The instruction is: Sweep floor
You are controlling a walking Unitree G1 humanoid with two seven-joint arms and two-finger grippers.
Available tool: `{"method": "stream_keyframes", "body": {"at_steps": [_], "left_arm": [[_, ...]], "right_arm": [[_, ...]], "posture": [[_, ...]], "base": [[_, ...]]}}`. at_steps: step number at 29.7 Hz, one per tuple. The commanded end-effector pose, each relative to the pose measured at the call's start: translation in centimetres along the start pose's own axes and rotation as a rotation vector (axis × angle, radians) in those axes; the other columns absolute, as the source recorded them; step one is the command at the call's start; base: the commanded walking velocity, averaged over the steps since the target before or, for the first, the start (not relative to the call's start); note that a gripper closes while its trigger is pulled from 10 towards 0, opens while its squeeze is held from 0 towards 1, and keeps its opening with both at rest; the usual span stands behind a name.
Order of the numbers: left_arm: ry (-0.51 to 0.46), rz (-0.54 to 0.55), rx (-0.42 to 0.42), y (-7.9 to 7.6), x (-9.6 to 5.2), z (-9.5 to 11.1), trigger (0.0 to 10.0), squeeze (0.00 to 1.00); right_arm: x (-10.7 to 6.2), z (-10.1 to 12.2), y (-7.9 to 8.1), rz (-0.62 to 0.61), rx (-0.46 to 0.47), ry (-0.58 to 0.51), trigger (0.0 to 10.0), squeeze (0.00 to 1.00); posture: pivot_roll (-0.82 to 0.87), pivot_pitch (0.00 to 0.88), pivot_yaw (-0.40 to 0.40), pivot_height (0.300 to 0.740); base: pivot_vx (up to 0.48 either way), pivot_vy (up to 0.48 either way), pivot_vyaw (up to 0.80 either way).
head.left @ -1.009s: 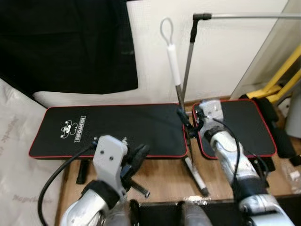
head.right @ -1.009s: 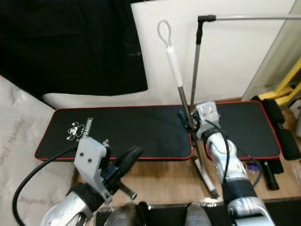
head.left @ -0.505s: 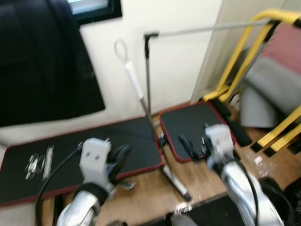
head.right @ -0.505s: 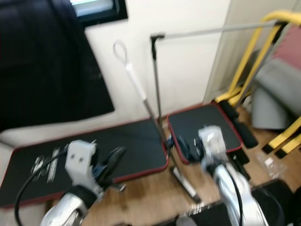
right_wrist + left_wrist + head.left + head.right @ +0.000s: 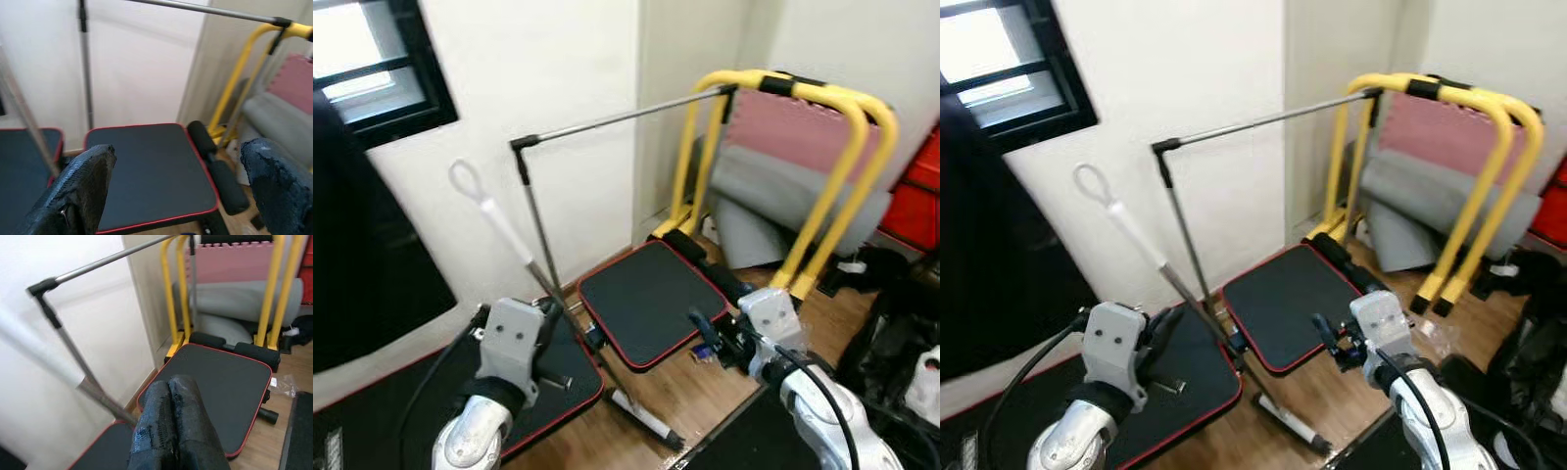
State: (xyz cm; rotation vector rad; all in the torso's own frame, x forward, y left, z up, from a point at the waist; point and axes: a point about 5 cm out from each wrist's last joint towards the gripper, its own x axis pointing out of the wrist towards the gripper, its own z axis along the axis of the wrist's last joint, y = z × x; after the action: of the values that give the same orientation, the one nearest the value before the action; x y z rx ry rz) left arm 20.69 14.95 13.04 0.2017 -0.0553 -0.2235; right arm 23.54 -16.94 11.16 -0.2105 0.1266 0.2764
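broom leans on the wall, head hidden; left gripper pinched empty, right gripper spread wide.

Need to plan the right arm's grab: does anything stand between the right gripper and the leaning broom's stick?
Nothing visible does. The open right gripper hangs over the small black bench seat, which stands raised off the floor. The broom leans to the left of it. The grey rack post stands close beside the stick.

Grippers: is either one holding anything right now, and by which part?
No. The left gripper is shut on nothing, and the right gripper is open and bare. The broom leans against the wall, ungripped.
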Motion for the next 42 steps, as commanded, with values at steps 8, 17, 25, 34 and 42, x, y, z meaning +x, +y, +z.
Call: {"method": "stream_keyframes", "body": {"at_steps": [8, 17, 25, 34, 42], "left_arm": [[-0.001, 0.030, -0.008, 0.1, 1.2, -0.9, 10.0, 0.00], [-0.011, 0.021, -0.027, 0.0, 1.7, -1.3, 10.0, 0.00], [-0.027, 0.028, -0.042, 0.0, 1.8, -1.4, 10.0, 0.00], [-0.032, 0.029, -0.049, 0.0, 2.0, -1.5, 10.0, 0.00], [-0.034, 0.024, -0.061, 0.0, 2.2, -1.5, 10.0, 0.00]], "right_arm": [[1.1, 0.3, 0.5, 0.007, -0.009, -0.011, 10.0, 0.00], [1.5, 0.6, 0.5, 0.009, -0.046, -0.040, 10.0, 0.00], [1.6, 0.5, 0.4, 0.014, -0.048, -0.038, 10.0, 0.00], [1.7, 0.5, 0.4, 0.011, -0.055, -0.044, 10.0, 0.00], [1.9, 0.8, 0.4, 0.008, -0.071, -0.068, 10.0, 0.00]], "posture": [[-0.16, 0.000, 0.018, 0.740], [-0.16, 0.000, 0.017, 0.740], [-0.17, 0.000, 0.010, 0.740], [-0.17, 0.000, 0.012, 0.740], [-0.17, 0.000, 0.015, 0.740]], "base": [[0.000, 0.000, -0.80], [0.000, 0.000, -0.80], [0.000, 0.000, -0.80], [0.000, 0.000, -0.80], [0.000, -0.440, 0.00]]}}
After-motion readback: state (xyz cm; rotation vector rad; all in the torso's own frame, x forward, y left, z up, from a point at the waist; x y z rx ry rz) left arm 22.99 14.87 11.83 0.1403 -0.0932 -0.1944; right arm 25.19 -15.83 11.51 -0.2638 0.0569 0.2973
